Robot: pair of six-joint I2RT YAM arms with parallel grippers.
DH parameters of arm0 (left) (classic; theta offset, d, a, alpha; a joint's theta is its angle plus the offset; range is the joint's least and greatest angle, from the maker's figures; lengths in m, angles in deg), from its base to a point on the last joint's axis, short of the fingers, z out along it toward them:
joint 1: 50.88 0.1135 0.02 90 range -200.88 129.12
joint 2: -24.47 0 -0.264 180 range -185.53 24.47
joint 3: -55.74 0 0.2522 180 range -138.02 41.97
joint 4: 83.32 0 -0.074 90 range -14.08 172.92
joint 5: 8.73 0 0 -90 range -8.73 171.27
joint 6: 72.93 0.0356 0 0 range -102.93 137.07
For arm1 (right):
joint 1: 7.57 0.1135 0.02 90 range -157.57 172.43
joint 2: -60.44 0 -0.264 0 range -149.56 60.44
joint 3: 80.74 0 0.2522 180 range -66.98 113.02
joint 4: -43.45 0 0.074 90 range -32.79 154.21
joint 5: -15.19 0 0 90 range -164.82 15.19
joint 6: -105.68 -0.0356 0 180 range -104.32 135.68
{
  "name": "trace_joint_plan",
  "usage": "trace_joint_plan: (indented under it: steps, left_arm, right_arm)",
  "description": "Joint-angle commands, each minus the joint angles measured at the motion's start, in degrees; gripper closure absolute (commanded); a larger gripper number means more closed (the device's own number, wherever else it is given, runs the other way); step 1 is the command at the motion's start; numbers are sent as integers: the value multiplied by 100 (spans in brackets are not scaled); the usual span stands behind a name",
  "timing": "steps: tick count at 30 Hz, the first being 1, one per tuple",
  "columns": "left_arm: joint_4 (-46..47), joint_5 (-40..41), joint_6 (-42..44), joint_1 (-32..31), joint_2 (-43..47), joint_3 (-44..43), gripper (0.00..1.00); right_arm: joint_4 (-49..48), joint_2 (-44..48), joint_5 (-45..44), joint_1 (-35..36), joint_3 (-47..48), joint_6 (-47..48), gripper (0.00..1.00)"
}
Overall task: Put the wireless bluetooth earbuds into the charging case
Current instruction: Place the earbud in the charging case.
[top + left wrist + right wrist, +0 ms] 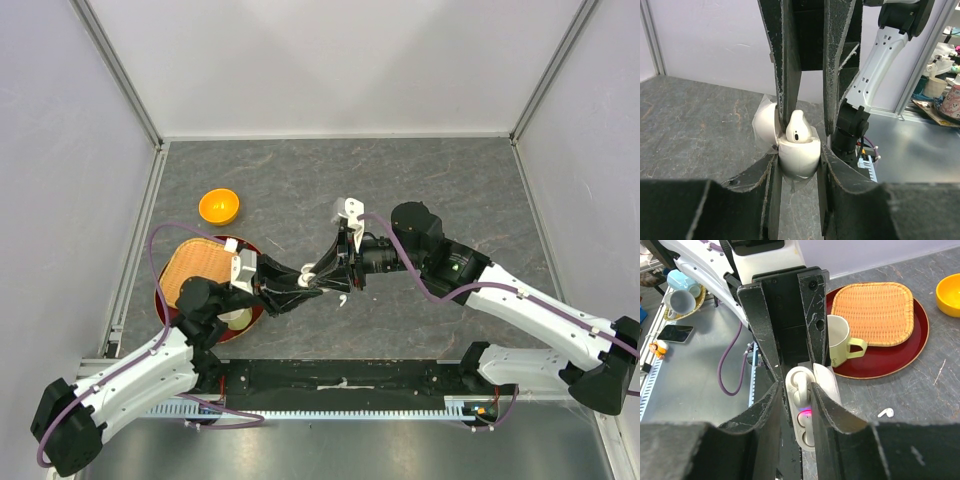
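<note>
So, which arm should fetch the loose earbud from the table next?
Right. The left gripper is clamped on the case and probably has to steady it. The right gripper stands with jaws apart, empty, at the case, and the loose earbud lies on the table near it.

Bright, even overhead light, soft shadows, sheen on the earbud (left wrist view), nearest foreground blurred.

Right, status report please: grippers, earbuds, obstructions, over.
Left gripper shut on open charging case. Right gripper open, flanking it, one earbud standing in its slot. Second earbud loose on table; nothing blocking.
</note>
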Motion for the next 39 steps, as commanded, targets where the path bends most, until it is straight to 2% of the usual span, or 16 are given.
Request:
trace_joint_plan:
  steps: [1,9,13,22,30,39]
  left_arm:
    - [471,-43,-122,-23,117,-51,98]
    - [444,-166,-166,-23,143,-69,98]
    - [392,-192,-157,-23,187,-78,98]
    - [269,-350,-69,-23,161,-148,98]
    - [269,-342,-43,-14,152,-148,98]
    - [269,-342,-8,-14,99,-166,98]
  right_arm:
    - [17,103,-386,-15,236,50,63]
    - [-133,41,-659,-15,262,-64,64]
    - [-203,15,-695,-15,279,-56,80]
    - [-72,-152,-326,-15,446,32,92]
    - [719,-328,44,-15,754,515,94]
    - [1334,-433,-9,-15,1018,973,95]
